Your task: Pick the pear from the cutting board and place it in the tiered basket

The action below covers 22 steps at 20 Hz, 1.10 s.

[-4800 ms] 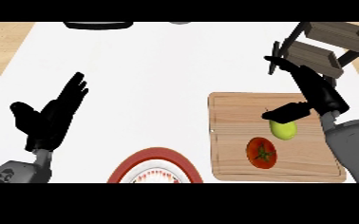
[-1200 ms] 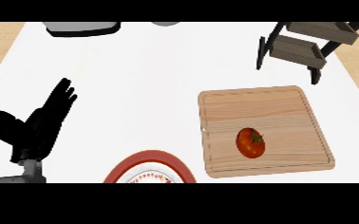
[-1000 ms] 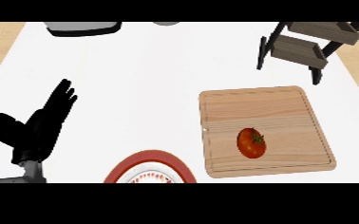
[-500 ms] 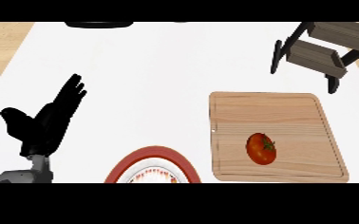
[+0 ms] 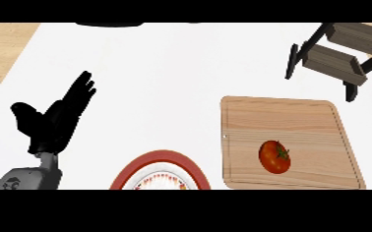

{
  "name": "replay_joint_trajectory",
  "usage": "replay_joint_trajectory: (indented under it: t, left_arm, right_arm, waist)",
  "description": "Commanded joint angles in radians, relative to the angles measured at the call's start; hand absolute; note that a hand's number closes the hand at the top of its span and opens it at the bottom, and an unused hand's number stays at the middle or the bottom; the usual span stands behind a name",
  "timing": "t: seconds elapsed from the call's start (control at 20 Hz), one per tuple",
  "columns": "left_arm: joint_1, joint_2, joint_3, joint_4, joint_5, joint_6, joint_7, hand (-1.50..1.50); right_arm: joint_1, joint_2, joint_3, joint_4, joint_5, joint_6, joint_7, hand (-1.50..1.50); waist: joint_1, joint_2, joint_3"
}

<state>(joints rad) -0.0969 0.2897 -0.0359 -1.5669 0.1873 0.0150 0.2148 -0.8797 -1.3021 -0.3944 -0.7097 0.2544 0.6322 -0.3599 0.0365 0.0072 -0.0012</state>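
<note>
Your left hand (image 5: pixel 54 120) rests at the lower left of the head view, open, fingers straight and pointing up and a little to the right, thumb spread out to the left; it holds nothing. Your right hand does not show, so you have no way to read it from here. Well to the right of the left hand lies the cutting board (image 5: pixel 287 123), flat on the white counter (image 5: pixel 181 69). On the board, toward its near edge, sits a red tomato (image 5: pixel 274 156) with a green stem. You cannot find the pear anywhere in this view: it is not on the board and not visible elsewhere. Up and far right of the hand, beyond the board's far edge, stands the tiered basket (image 5: pixel 334 59), dark-framed with wooden trays, partly cut off by the view's edge. Just right of the hand, at the bottom edge, a red-rimmed plate (image 5: pixel 149 164) shows in part.
</note>
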Motion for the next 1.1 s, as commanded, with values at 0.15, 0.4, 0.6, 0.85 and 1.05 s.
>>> replay_joint_trajectory:
  t: [0.15, 0.4, 0.6, 0.85, 1.05]
  left_arm:
    - [-0.015, 0.004, 0.029, 0.044, -0.001, -0.027, -0.014, 0.00]
    - [0.028, -0.045, -0.007, -0.003, -0.041, 0.013, -0.027, 0.00]
    - [0.029, -0.016, 0.015, -0.054, -0.026, -0.005, 0.028, 0.00]
    - [0.059, -0.064, -0.009, -0.038, -0.064, 0.021, -0.008, 0.00]
    - [0.053, -0.026, 0.050, 0.002, -0.020, -0.040, -0.030, 0.00]
  right_arm:
    - [-0.172, 0.130, 0.077, -0.041, 0.008, -0.025, 0.185, 1.50]
    - [-0.285, 0.218, 0.150, -0.030, 0.053, -0.035, 0.278, 1.50]
    - [-0.319, 0.237, 0.184, -0.012, 0.094, -0.027, 0.324, 1.50]
    - [-0.346, 0.303, 0.187, 0.020, 0.108, -0.057, 0.371, 1.50]
    - [-0.309, 0.377, 0.215, -0.002, 0.154, -0.150, 0.336, 1.50]
  waist:
    - [-0.015, -0.003, 0.000]
    - [-0.011, -0.003, 0.000]
    - [-0.016, -0.004, 0.001]
    - [-0.018, -0.005, 0.001]
    - [-0.022, -0.005, 0.001]
